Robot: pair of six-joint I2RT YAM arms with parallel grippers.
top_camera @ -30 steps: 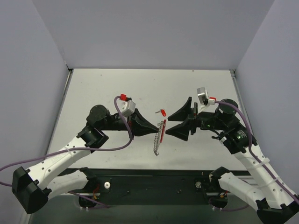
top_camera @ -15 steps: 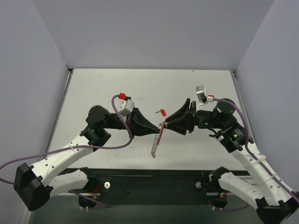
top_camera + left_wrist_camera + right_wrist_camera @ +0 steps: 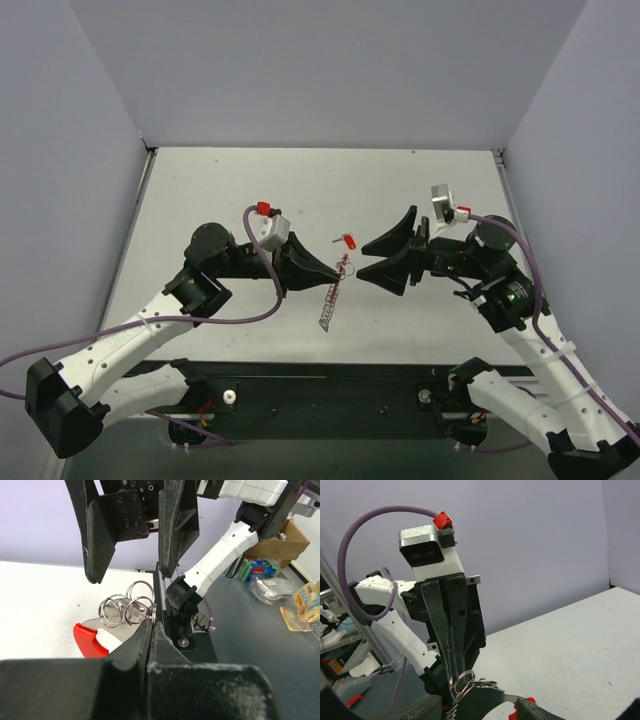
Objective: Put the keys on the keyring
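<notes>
The left gripper (image 3: pixel 337 272) is squeezed tight on the top of the keyring (image 3: pixel 327 305). The keyring hangs from its tips over the middle of the worktop (image 3: pixel 220 190), a bit closer to the near edge. The right gripper (image 3: pixel 364 259) faces it from the right with its jaws wide apart and nothing in them, its tips just beside the keyring's top end, and the little red key (image 3: pixel 350 241) lies on the worktop just past both grippers, toward the far edge.

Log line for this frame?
left gripper: shut on red-and-silver metal keyring | right gripper: open, facing it | small red-headed silver key: lying apart
</notes>
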